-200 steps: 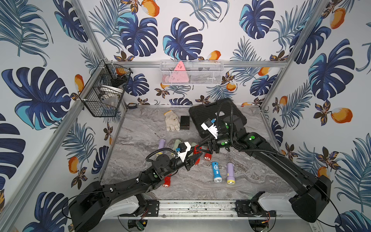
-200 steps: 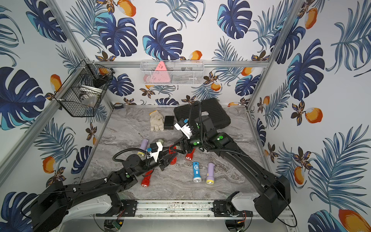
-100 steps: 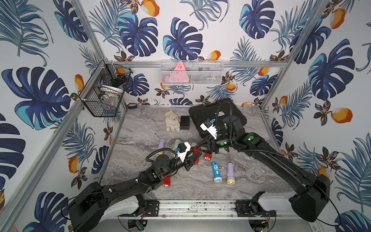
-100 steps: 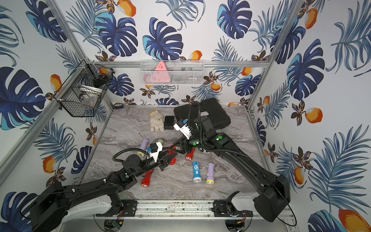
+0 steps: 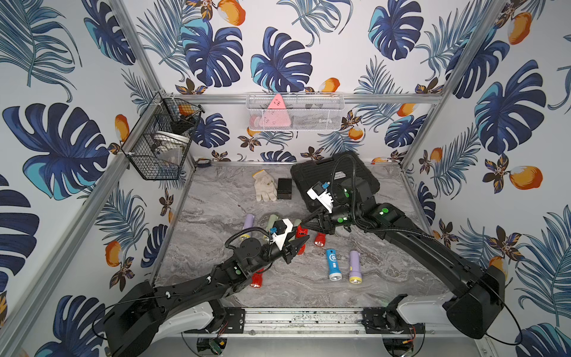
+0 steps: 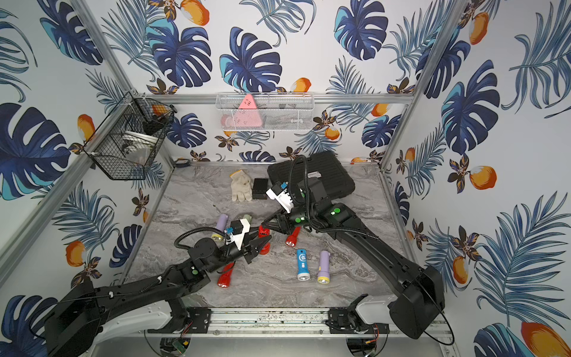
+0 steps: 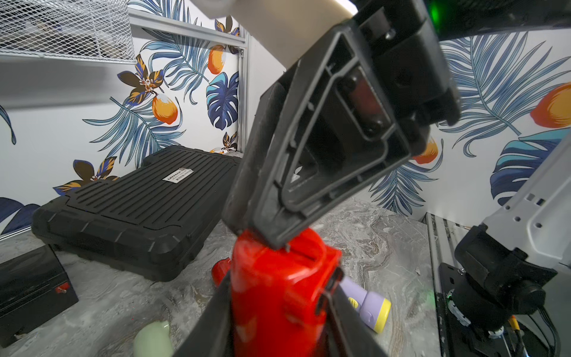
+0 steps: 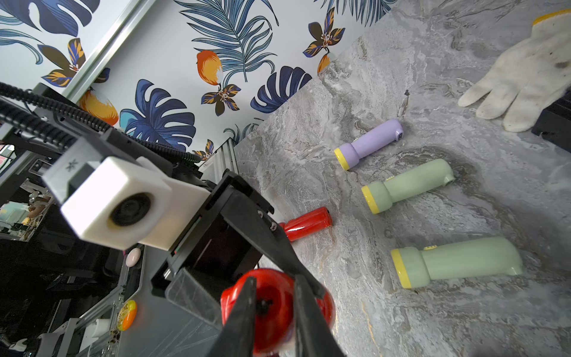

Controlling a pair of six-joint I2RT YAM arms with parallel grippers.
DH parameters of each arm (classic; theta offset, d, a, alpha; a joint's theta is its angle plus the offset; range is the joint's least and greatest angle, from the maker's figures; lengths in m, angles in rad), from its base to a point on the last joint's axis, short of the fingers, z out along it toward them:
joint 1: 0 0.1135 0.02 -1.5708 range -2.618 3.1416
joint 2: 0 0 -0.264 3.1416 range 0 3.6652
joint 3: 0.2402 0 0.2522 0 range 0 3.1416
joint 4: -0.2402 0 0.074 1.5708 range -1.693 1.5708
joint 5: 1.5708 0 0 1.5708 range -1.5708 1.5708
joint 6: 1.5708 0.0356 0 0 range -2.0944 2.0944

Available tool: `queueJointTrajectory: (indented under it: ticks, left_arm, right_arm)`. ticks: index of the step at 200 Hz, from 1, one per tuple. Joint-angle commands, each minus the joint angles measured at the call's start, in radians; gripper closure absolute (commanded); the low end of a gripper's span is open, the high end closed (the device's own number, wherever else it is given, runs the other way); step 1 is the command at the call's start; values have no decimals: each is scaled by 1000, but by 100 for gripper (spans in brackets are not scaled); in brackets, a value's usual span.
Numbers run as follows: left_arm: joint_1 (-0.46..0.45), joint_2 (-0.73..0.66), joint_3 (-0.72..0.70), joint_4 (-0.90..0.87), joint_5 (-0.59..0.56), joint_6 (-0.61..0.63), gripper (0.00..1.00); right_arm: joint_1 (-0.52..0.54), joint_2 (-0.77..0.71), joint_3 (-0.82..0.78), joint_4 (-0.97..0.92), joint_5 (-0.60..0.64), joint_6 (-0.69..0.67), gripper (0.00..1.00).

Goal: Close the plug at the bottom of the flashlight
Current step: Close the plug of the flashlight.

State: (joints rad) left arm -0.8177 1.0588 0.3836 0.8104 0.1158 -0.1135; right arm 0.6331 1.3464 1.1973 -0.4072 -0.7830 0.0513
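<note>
So the left end effector is clamping tight on the red flashlight, holding it over the middle of the table. The end sticking out of the grip is pointing toward the other arm. The right end effector is meeting that end from the opposite side, and in the left wrist view its tips are pressing right against the red plastic. In the right wrist view its two fingers are sitting with only a narrow gap between them. Red body and a small dark bit are showing through that gap, and honestly I can't tell if they're pinching anything or just resting there. Around them, a spare red flashlight is lying just beside the action. A blue flashlight and a purple flashlight are lying side by side nearer the front rail. The green flashlights are lying a bit further back, and a white glove and a black case are sitting near the back wall.
</note>
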Motion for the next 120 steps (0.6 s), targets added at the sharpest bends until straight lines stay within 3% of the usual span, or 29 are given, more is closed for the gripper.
queueJointTrajectory:
  ticks: [1,84,120]
  left_arm:
    - [3,-16,8,134,-7,-2,100]
    - [3,-69,5,112,-10,12,100]
    - [3,-92,21,65,16,20,100]
  right_arm:
    - [5,11,0,-51,-28,-22,82]
    - [4,22,6,-45,-46,-20,100]
    - [5,17,1,-31,-31,-19,100]
